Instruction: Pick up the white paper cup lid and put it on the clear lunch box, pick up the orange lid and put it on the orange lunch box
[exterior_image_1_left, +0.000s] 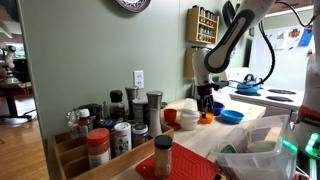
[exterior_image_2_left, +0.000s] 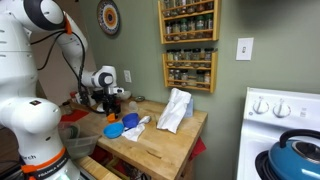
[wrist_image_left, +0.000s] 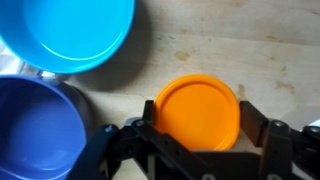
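Observation:
The orange lid (wrist_image_left: 197, 110) is a flat round disc that lies between the fingers of my gripper (wrist_image_left: 198, 125) in the wrist view. Both fingers press against its rim, so the gripper is shut on it, low over the wooden table. In both exterior views the gripper (exterior_image_1_left: 206, 100) (exterior_image_2_left: 110, 102) hangs just above a small orange spot (exterior_image_1_left: 205, 118) (exterior_image_2_left: 112, 117). I cannot tell the orange lunch box apart from the lid. The white paper cup lid cannot be made out, but a clear plastic box stands in the right foreground of the first exterior view.
A light blue bowl (wrist_image_left: 70, 35) and a dark blue bowl (wrist_image_left: 35, 130) sit close beside the gripper. The blue bowls (exterior_image_1_left: 231, 116) (exterior_image_2_left: 122, 127) also show in both exterior views. A white bag (exterior_image_2_left: 175, 108) lies on the table. Spice jars (exterior_image_1_left: 120, 125) stand in the foreground.

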